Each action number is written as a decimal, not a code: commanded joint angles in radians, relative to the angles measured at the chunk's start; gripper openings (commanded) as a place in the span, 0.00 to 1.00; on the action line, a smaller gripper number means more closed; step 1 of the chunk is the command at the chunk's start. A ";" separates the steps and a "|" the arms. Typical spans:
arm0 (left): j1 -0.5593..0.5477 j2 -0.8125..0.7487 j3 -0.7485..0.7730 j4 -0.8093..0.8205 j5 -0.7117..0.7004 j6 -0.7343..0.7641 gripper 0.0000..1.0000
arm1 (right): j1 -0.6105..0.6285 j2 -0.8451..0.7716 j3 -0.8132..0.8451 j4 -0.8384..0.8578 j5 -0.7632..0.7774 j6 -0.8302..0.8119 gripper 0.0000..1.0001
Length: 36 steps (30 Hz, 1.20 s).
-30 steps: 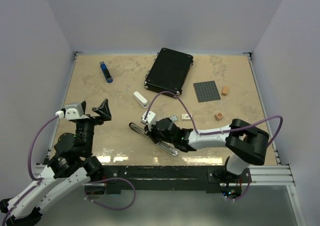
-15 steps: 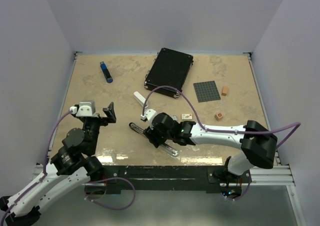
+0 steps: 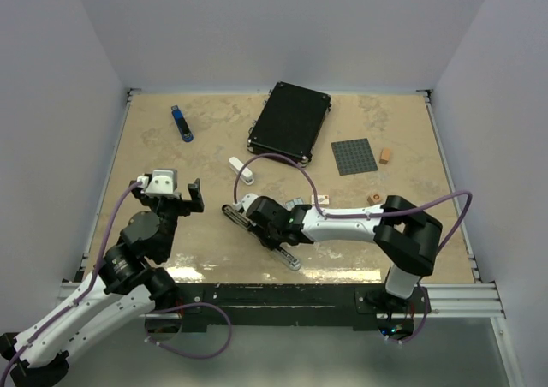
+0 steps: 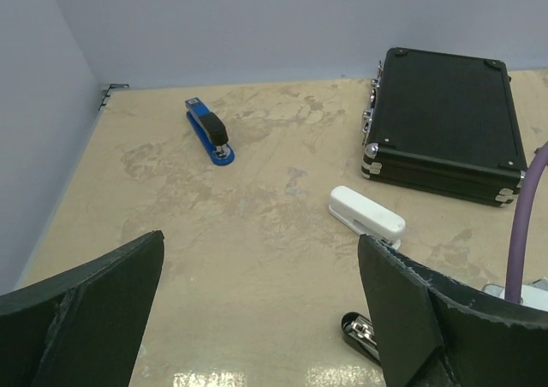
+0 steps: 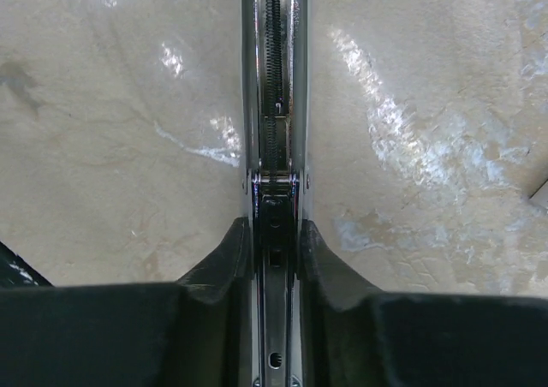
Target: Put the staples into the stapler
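The right gripper (image 5: 274, 233) is pinching the rail of the opened stapler (image 5: 274, 104), and the left gripper (image 4: 261, 250) is hanging wide apart. The staples (image 3: 321, 200) are lying just beside the right arm, so a careless swing risks knocking them away or twisting the thin rail.

1. Between the fingers of the right gripper (image 5: 274, 233): rail of the open stapler (image 5: 274, 104), flat on the table (image 3: 402, 130).
2. Right of that gripper, near: staples (image 3: 321, 200); further right, a cube (image 3: 375, 199).
3. Beyond it: a second stapler (image 3: 241, 170), then a case (image 3: 291, 122).
4. Ahead of the left gripper (image 4: 261, 237), well apart: a third stapler (image 4: 210, 130).
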<state>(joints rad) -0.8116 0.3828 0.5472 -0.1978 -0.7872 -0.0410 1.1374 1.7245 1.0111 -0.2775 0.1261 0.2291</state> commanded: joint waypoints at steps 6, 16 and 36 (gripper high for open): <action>0.020 0.019 0.039 0.001 0.017 0.001 1.00 | -0.039 0.084 0.135 0.053 0.109 0.018 0.02; 0.032 0.033 0.039 -0.005 0.022 -0.003 1.00 | -0.047 0.169 0.241 0.015 0.112 0.024 0.33; 0.045 0.044 0.040 -0.012 0.039 -0.013 1.00 | -0.340 -0.052 0.144 -0.095 0.121 -0.034 0.55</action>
<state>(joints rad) -0.7750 0.4168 0.5480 -0.2111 -0.7586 -0.0441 0.8196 1.6501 1.1973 -0.3519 0.2295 0.2222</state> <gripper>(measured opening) 0.997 0.571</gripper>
